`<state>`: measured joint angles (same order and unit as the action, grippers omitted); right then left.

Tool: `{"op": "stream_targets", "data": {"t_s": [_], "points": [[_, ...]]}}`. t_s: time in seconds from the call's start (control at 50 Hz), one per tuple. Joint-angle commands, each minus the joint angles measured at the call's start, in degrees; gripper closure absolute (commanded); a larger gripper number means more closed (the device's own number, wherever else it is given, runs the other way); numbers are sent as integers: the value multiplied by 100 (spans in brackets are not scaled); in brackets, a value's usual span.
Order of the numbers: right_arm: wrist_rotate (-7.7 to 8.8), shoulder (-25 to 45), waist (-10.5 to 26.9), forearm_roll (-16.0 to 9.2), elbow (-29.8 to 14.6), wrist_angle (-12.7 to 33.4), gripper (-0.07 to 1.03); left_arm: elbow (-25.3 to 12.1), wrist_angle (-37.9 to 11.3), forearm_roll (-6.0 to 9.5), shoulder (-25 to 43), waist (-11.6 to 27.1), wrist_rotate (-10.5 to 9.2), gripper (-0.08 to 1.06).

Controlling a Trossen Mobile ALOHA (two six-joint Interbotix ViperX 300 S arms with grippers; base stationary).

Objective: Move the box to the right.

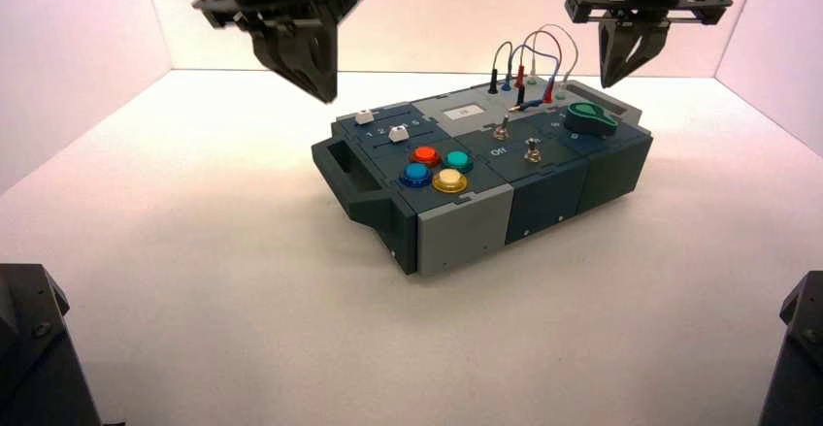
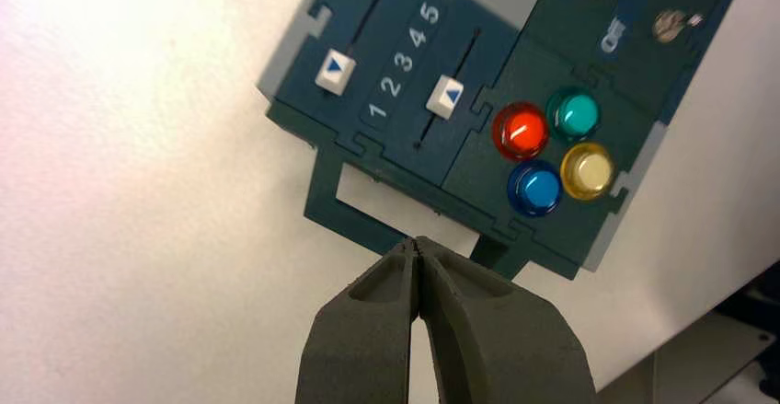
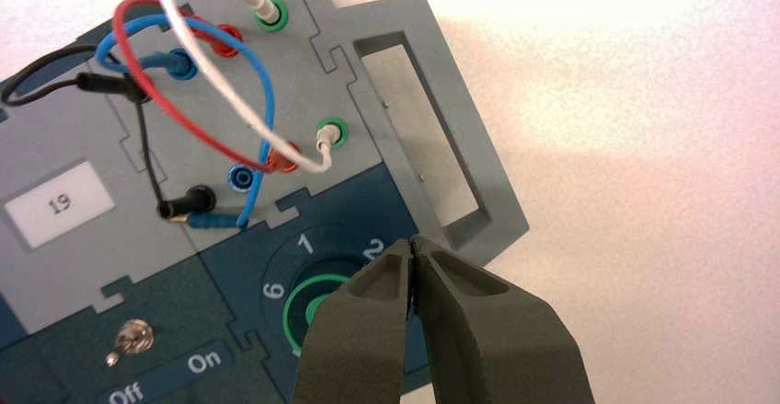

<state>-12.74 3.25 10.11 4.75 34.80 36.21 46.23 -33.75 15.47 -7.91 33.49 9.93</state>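
box (image 1: 485,179) mid-table, left gripper (image 2: 418,246) over its handle (image 2: 368,203), jaws closed

I see the counter (image 1: 243,280) lit bright and even from above, with a pinkish cast on the back walls and only a soft shadow under the box (image 1: 485,169). On my left wrist view the counter washes out to white and the coloured buttons (image 2: 552,151) carry small glints. The left claw (image 2: 418,249) and right claw (image 3: 414,243) sit close and slightly soft.
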Motion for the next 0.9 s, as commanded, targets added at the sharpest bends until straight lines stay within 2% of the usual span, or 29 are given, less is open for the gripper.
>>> {"op": "stream_targets", "data": {"t_s": [0.02,0.3,0.4,0.68,0.9], "points": [[-9,53,-97,35,-211,-35,98,-185,-18,9,158,35,35,100],[53,413,-132,53,-334,-62,98,-299,-70,9,633,35,35,100],[53,554,-132,149,-422,-79,98,-352,-70,9,747,35,35,100],[53,835,-325,202,-668,-88,98,-527,-158,9,949,79,35,100],[105,1046,-334,211,-738,-44,98,-580,-167,9,1107,97,35,100]]}}
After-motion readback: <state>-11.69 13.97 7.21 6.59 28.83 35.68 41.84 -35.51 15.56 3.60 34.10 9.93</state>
